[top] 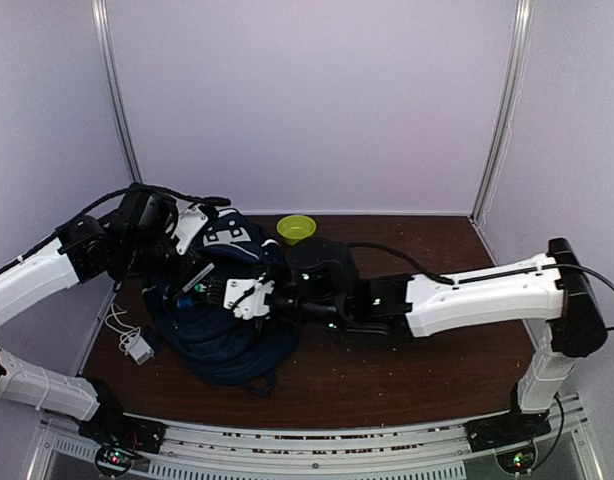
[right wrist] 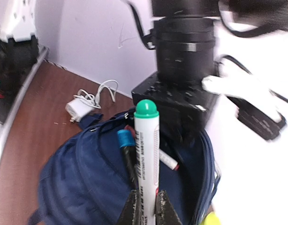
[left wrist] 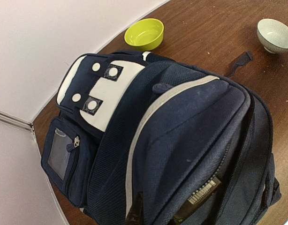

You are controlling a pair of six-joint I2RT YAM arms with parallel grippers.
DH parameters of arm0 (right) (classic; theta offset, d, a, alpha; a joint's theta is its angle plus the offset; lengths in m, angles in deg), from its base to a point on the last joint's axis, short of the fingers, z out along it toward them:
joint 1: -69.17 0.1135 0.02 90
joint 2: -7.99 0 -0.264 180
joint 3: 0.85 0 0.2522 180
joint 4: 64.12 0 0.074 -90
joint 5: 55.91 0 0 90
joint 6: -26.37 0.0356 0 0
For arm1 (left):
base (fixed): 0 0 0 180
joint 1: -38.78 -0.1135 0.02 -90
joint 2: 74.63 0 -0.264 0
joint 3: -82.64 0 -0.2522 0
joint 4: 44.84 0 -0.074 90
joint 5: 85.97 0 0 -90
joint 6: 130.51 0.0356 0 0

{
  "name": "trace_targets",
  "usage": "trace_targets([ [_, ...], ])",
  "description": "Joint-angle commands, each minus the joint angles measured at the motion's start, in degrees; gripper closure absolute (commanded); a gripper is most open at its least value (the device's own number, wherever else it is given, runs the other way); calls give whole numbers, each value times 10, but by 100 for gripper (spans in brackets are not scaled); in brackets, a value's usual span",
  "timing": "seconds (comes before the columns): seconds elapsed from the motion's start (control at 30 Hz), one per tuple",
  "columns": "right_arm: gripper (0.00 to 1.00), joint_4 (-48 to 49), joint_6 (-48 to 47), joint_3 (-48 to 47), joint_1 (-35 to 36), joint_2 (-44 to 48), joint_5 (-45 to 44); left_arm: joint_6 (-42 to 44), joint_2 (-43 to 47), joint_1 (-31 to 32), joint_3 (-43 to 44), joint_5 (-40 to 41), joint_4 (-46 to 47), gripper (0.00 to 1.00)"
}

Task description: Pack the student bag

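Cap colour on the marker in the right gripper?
Green cap on the marker; clearest in right wrist view.

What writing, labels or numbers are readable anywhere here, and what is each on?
Nothing here is legible.
On the woven tag at the student bag opening: pale lettering, too small to read.
On the green-capped marker in the right gripper: barrel print, blurred.
On the white patch: only dots and squares, no words.
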Motion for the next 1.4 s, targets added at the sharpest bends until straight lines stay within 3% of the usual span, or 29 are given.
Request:
trace_targets([
  [0.0, 100, 86, -174, -63, -8, -77, -30, 5, 13, 5, 56, -42, 84, 100],
  [0.17, 100, 80, -218, -154, -29, -169, -59, 26, 1, 5, 74, -70, 66, 100],
  [0.33, 97, 115, -234, -157, -60, -198, -49, 32, 5, 5, 81, -82, 65, 100],
  [0.43, 86, 108, -244, -163, -72, -213, -51, 36, 0, 5, 85, -84, 63, 100],
  [0.57, 58, 113, -237, -142, -70, -206, -43, 37, -6, 5, 85, -82, 57, 100],
  [0.63, 47, 112, -227, -129, -69, -194, -41, 36, -6, 4, 81, -79, 57, 100],
  [0.7, 44, 110, -216, -105, -67, -173, -35, 35, -6, 4, 79, -77, 58, 100],
  [1.13, 43, 44, 9, 95, -67, 83, 73, -12, -34, 4, 58, -60, 54, 100],
  [1.2, 43, 7, 34, 105, -68, 107, 76, -29, -39, 4, 60, -65, 44, 59],
  [1.23, 43, -8, 44, 109, -69, 117, 73, -42, -38, 4, 61, -64, 39, 46],
  [1.37, 43, -18, 82, 140, -75, 147, 58, -71, -19, 4, 66, -52, 31, 13],
])
